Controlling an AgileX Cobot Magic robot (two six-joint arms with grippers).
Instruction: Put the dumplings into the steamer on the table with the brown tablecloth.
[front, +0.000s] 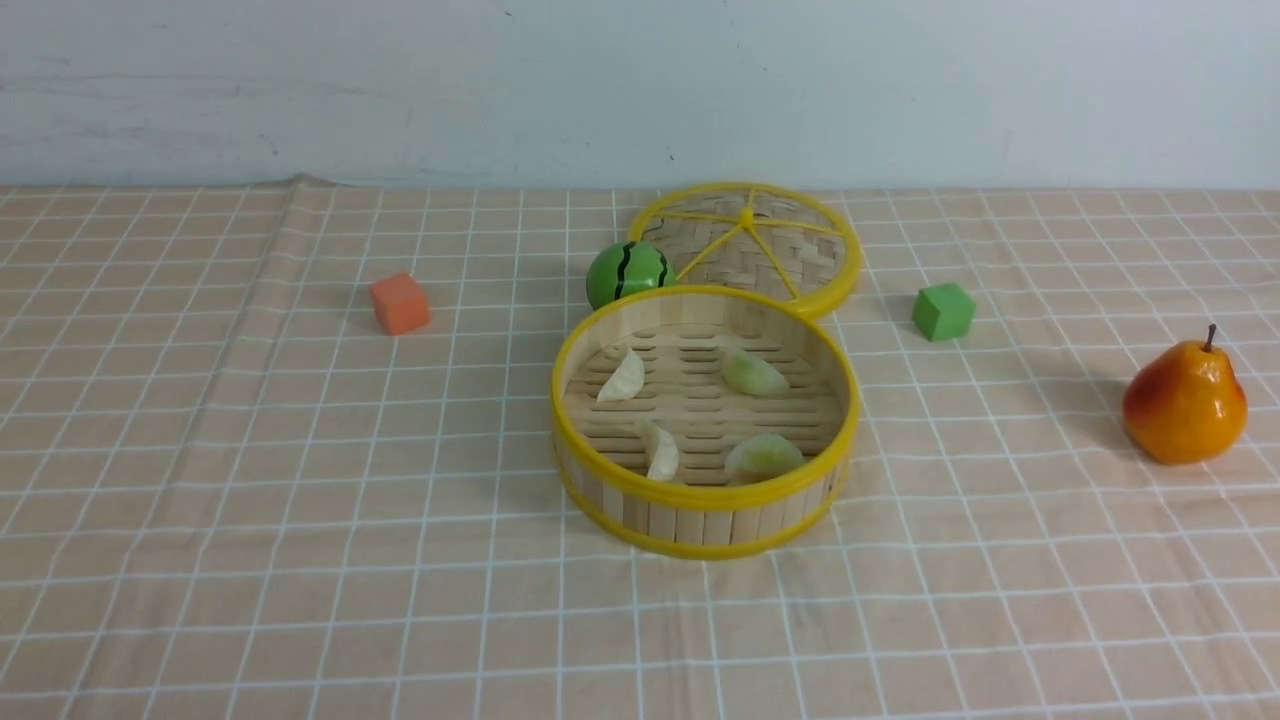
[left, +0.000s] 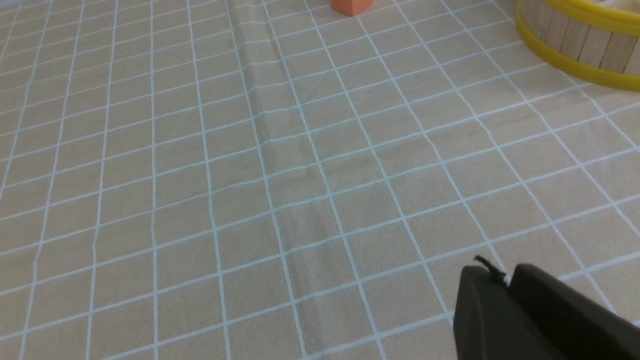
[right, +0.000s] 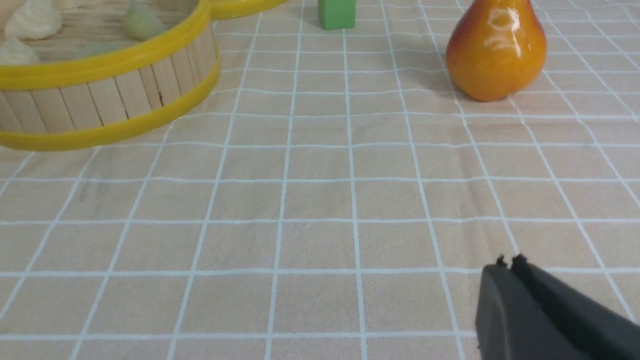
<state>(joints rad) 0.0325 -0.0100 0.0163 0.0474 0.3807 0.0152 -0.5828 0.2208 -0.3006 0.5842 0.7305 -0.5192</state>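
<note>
Yellow-rimmed steamer holds four pale dumplings.

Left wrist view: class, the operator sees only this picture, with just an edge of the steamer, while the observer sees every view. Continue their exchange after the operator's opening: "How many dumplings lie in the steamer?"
Observer: All four dumplings are in the steamer.
Operator: I can't see its lid. Is it on?
Observer: No, the lid lies on the tablecloth, beyond the steamer as the front view looks.
Operator: And the right gripper?
Observer: The jaws of the right gripper are closed.
</note>
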